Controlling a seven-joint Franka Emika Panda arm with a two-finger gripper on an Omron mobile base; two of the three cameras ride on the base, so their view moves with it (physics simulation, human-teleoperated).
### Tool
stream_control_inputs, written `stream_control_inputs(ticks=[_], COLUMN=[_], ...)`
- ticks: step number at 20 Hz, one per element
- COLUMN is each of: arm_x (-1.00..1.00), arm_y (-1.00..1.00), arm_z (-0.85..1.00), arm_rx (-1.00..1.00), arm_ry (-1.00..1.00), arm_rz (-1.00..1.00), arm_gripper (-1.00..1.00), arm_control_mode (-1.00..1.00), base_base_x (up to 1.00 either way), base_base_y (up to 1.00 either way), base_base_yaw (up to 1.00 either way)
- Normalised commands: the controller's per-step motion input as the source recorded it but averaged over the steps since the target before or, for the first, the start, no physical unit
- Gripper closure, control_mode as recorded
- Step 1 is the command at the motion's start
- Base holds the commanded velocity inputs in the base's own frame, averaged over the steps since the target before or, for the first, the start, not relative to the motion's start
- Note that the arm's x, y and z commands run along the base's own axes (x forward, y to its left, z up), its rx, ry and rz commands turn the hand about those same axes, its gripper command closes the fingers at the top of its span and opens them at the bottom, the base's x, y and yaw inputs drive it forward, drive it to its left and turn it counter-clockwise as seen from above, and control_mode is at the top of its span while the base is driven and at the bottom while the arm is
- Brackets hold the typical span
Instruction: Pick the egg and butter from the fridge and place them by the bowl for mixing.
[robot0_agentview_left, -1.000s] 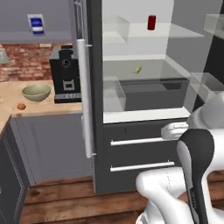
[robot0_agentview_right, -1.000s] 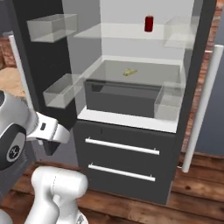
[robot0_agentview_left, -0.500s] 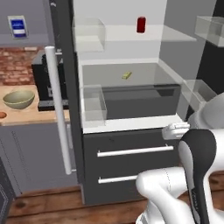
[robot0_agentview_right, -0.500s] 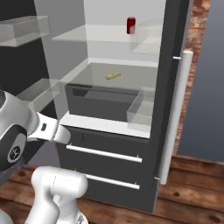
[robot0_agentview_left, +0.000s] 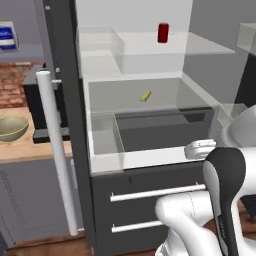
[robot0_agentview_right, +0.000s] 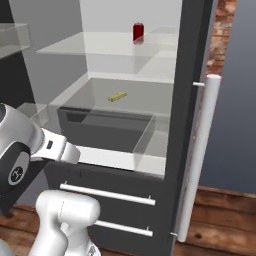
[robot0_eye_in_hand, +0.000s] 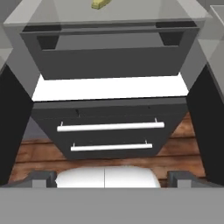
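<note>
Kitchen table (robot0_agentview_left: 20, 150) holds the bowl (robot0_agentview_left: 10, 128); my fridge (robot0_agentview_right: 192, 75) stands open; butter (robot0_agentview_left: 145, 95) lies on its glass shelf; my tool (robot0_eye_in_hand: 111, 178) is spread wide, grasping nothing; butter is not picked yet.

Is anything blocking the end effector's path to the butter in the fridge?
Nothing visible. The fridge doors stand open, and the butter lies alone on a clear glass shelf, open at the front. The open end effector hangs before the open fridge, a little above the height of the butter's shelf.
</note>
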Motion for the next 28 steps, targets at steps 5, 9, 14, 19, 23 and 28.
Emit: stream_control_inputs(ticks=[5, 9, 14, 19, 23, 28], arm_x=[0.0, 0.0, 0.0, 0.0, 0.0, 0.0], arm_y=[0.0, 0.0, 0.0, 0.0, 0.0, 0.0], arm_z=[0.0, 0.0, 0.0, 0.0, 0.0, 0.0], arm_rx=[0.0, 0.0, 0.0, 0.0, 0.0, 0.0], arm_ry=[0.0, 0.0, 0.0, 0.0, 0.0, 0.0], arm_rz=[0.0, 0.0, 0.0, 0.0, 0.0, 0.0], arm_gripper=[-1.0, -1.0, -1.0, -1.0, -1.0, -1.0], arm_control_mode=[1.0, 1.0, 1.0, 1.0, 1.0, 1.0], base_base_x=[0.66, 0.68, 0.51, 0.18, 0.0, 0.0], base_base_y=[-0.08, -0.02, -0.12, -0.05, 0.0, 0.0], base_base_yaw=[-0.01, 0.0, 0.0, 0.0, 0.0, 0.01])
